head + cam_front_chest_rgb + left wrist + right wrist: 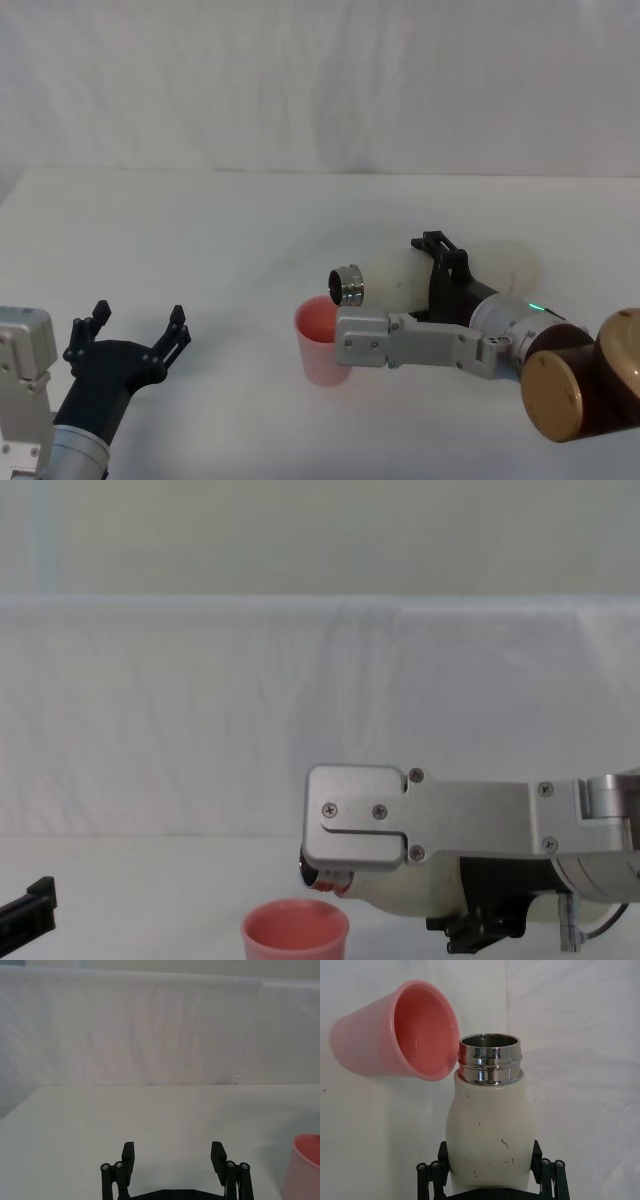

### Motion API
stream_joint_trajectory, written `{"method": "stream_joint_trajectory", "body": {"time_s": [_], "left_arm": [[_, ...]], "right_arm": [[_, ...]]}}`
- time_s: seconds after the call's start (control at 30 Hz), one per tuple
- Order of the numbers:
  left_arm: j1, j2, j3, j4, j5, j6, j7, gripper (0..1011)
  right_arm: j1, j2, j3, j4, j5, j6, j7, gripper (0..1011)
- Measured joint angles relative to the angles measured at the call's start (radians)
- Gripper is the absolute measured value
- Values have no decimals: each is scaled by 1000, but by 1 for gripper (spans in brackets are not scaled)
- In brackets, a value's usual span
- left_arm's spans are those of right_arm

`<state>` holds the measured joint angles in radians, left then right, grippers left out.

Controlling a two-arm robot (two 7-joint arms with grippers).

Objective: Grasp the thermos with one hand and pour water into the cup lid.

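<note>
While tipped, thermos (pixel 400 280) clamped in right hand (pixel 440 262).

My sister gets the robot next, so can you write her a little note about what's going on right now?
Right tool: shut on the thermos, holding it off the table and tipped nearly level, with its steel neck just above the rim of the cup lid.
Left tool: open, holding nothing, parked low over the table to the robot's left, well away from the cup lid.
Done: thermos grasped, lifted and tilted toward the cup lid, which stands upright.
Left: no water shows in the cup lid or at the neck yet, so the pour likely needs more tilt. Then set the thermos upright.
</note>
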<state>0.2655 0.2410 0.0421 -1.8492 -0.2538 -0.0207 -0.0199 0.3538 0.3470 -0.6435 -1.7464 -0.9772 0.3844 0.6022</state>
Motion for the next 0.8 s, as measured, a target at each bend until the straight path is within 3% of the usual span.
{"method": "stream_joint_trajectory", "body": {"time_s": [0.8], "left_arm": [[0, 0, 0, 0, 0, 0, 0, 1001]], "right_arm": [[13, 5, -12, -11, -32, 8, 32, 960]]}}
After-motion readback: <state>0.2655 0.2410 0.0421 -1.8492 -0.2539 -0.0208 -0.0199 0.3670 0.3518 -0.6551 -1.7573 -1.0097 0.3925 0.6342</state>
